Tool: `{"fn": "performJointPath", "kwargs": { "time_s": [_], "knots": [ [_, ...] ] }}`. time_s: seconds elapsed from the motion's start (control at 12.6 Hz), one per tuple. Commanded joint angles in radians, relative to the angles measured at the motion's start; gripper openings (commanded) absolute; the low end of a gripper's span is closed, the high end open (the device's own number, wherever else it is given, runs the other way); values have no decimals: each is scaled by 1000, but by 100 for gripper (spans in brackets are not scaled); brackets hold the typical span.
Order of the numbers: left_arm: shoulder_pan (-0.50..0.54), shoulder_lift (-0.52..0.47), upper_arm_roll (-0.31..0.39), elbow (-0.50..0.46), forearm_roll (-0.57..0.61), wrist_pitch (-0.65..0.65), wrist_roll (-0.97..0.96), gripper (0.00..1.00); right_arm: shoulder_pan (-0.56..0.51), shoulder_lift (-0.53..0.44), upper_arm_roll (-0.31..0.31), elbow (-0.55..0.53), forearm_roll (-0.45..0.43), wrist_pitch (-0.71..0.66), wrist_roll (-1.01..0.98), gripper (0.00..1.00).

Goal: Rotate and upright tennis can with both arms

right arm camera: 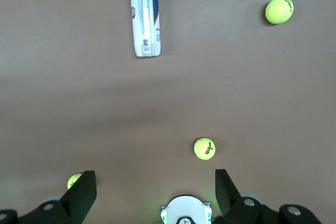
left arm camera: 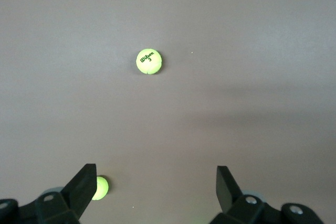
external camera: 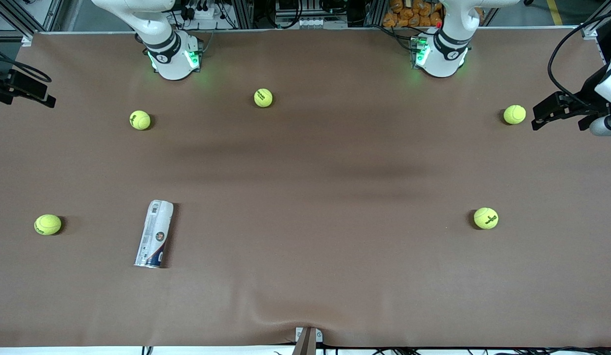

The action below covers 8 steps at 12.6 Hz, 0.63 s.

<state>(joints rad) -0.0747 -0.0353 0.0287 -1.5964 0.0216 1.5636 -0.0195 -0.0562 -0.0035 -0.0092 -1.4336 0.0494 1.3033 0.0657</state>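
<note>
Tennis can (external camera: pixel 155 233) lies flat on the surface (external camera: pixel 305 197), untouched. Left claw (left arm camera: pixel 156 183) and right claw (right arm camera: pixel 156 183) both hang wide open, high above tennis balls (left arm camera: pixel 149 61), well apart from it.

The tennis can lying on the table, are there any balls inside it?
The tennis can lies on its side on the brown table. Its printed label covers the wall, so the inside is hidden. No ball shows through. Five tennis balls lie loose, like one beside it.
</note>
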Motion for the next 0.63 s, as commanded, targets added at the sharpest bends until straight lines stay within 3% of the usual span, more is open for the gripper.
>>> {"fn": "performJointPath", "kwargs": {
  "time_s": [0.0, 0.4, 0.56],
  "knots": [
    [9, 8, -3, 16, -17, -5, 21, 100, -10, 5, 12, -8, -34, 28, 11, 100],
    [10, 8, -3, 18, -17, -5, 19, 100, -7, 5, 12, -16, -39, 31, 3, 100],
    [10, 9, -1, 16, -17, -5, 21, 100, -8, 49, 14, -18, -34, 30, -4, 100]
  ]
}}
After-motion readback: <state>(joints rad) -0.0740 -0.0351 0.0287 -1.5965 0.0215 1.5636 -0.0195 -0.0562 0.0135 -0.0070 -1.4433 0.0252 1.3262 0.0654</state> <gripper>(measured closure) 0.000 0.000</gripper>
